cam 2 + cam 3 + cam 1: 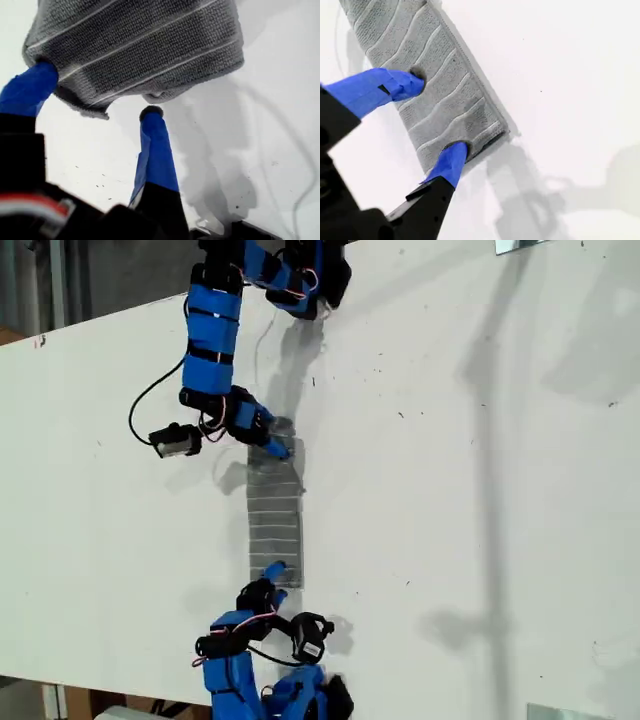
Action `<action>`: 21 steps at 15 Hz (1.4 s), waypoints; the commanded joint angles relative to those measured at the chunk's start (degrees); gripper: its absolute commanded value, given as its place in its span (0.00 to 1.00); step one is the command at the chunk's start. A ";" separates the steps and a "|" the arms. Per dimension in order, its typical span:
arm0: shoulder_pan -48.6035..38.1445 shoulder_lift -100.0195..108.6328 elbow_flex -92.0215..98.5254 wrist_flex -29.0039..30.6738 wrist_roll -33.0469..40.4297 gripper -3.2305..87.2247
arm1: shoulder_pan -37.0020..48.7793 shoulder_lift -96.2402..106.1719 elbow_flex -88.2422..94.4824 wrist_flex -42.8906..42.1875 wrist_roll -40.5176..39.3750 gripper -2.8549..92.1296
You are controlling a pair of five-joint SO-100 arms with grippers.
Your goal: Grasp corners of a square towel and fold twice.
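Note:
The grey towel (275,525) with thin white stripes lies folded into a narrow strip in the middle of the table. My first gripper (274,446) is at the strip's end toward the exterior view's top. In its wrist view it is open (97,95), and the bunched towel end (135,45) lies below both fingertips. My second gripper (272,572) is at the opposite end of the strip. It is open (436,115), with both fingertips (454,154) above the flat towel (440,95) near its short edge.
The white table (470,490) stretches wide toward the exterior view's right. A black camera and looping cable (176,440) hang beside the first arm. Shadows of the arms fall across the table.

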 commanded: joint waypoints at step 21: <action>-4.39 47.02 40.96 -6.24 -6.50 0.28 | 8.53 42.89 46.32 -5.45 16.96 0.03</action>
